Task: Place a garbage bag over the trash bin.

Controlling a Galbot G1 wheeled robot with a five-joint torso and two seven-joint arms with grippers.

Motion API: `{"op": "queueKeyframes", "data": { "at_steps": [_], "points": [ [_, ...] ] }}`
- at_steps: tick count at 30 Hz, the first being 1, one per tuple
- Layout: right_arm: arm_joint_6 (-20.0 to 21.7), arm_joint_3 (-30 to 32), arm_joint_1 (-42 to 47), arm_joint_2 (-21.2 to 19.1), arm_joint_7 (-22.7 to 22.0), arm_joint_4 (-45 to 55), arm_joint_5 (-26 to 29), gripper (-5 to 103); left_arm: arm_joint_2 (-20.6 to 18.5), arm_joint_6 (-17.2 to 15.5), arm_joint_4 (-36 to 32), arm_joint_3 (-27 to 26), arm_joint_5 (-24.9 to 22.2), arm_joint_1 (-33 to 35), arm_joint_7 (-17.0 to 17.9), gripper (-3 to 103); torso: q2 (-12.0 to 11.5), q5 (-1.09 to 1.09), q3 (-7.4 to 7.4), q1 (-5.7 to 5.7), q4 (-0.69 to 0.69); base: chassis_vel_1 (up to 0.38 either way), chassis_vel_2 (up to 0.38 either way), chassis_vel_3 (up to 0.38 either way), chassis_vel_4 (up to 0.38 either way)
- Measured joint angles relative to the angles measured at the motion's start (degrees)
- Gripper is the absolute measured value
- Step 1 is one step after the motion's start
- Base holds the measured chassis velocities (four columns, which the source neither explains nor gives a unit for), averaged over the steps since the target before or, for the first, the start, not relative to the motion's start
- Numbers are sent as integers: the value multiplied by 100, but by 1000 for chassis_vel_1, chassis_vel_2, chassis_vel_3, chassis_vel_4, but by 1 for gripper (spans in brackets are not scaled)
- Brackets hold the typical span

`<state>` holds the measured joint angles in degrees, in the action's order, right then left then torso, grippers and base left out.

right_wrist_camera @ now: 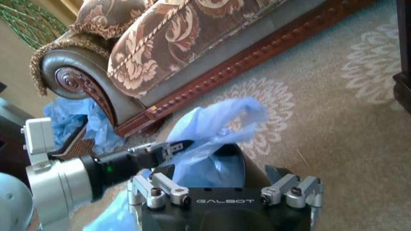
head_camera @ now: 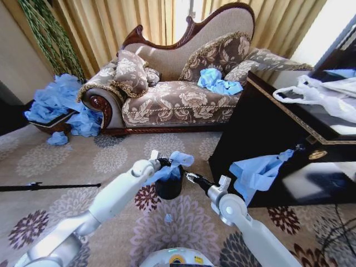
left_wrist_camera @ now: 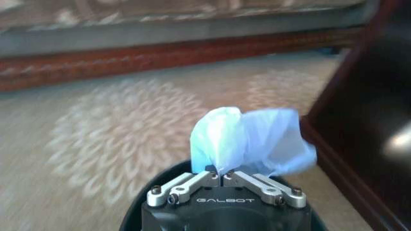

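Bin (head_camera: 168,188) low on the patterned carpet (head_camera: 111,161), black, partly hidden under the light-blue garbage bag (head_camera: 173,166) bunched over its rim. Left gripper (head_camera: 159,163) at the bin's left edge, fingers pinched shut on a fold of that bag. Right gripper (head_camera: 189,177) just right of the bin, fingers spread wide, holding nothing. Beyond the bin, a floral sofa (head_camera: 183,72) with more blue bags (head_camera: 218,81) on the seat; right of the bin, a dark cabinet (head_camera: 267,128), partly cut off. Curtains (head_camera: 111,22) behind the sofa.
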<state>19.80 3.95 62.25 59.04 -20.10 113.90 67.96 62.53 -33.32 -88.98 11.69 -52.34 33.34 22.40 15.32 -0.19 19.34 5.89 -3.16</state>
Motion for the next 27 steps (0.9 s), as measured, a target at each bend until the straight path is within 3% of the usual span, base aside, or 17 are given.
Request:
{"op": "queueKeyframes", "data": {
  "at_steps": [1, 4, 9, 10, 12, 14, 16, 17, 20, 22, 23, 25, 26, 27],
  "points": [
    [0, -13, -4, 19, 4, -12, -11, 95, 65, 22, -61, -1, -117, 56, 321, 0, 0, -1, 0, 0, -1, 0, 0, 0, 0],
    [-3, -41, -39, 59, 15, -50, -52, 95, 192, 138, -192, -40, -323, 171, 836, 0, 0, 0, 0, 0, 0, 0, 0, 0, 0],
    [-2, -57, -62, 73, 8, -55, -60, 95, 215, 235, -328, -153, -521, 216, 979, 0, 0, 0, 0, 0, -1, 0, 0, 0, 0],
    [2, -60, -64, 79, 1, -58, -64, 95, 173, 244, -340, -203, -522, 217, 898, 0, 0, 0, 0, 0, -1, 0, 0, 0, 0],
    [8, -63, -62, 104, -5, -58, -67, 91, 90, 324, -340, -242, -473, 219, 676, 11, 0, 0, 0, 0, 0, 0, 0, 0, 0],
    [9, -65, -59, 118, -10, -58, -68, 91, 46, 384, -334, -265, -431, 223, 529, 11, 0, -1, 0, 0, 0, 0, 0, 0, 0],
    [9, -66, -53, 161, -34, -58, -78, 93, -113, 582, -292, -431, -313, 271, -112, 21, 0, 0, 0, 0, 0, 0, 0, 0, 0],
    [9, -66, -53, 161, -34, -58, -78, 93, -113, 582, -292, -431, -313, 271, -112, 21, 0, 0, 0, 0, 0, 0, 0, 0, 0],
    [9, -66, -59, 172, -50, -58, -84, 99, -264, 605, -202, -702, -296, 361, -919, 37, 0, -1, 0, 0, 0, 0, 0, 0, 0],
    [9, -66, -62, 172, -52, -58, -85, 100, -284, 605, -182, -754, -293, 381, -1071, 43, 0, -1, 0, 0, 0, 0, 0, 0, 0],
    [9, -66, -75, 173, -54, -58, -86, 100, -336, 616, -130, -890, -269, 449, -1446, 48, 0, -1, 0, 0, 0, 0, 0, 0, 0],
    [9, -66, -83, 179, -56, -59, -85, 100, -359, 618, -112, -944, -259, 481, -1567, 48, 0, -1, 0, 0, 0, 0, 0, 0, 0],
    [8, -65, -101, 207, -50, -83, -89, 100, -389, 622, -93, -1013, -256, 531, -1653, 60, 0, -1, 0, 0, 0, 0, 0, 0, 0],
    [7, -67, -115, 233, -39, -111, -95, 100, -407, 625, -81, -1055, -261, 561, -1679, 60, 0, -1, 0, 0, 0, 0, 0, 0, 0]
  ]
}}
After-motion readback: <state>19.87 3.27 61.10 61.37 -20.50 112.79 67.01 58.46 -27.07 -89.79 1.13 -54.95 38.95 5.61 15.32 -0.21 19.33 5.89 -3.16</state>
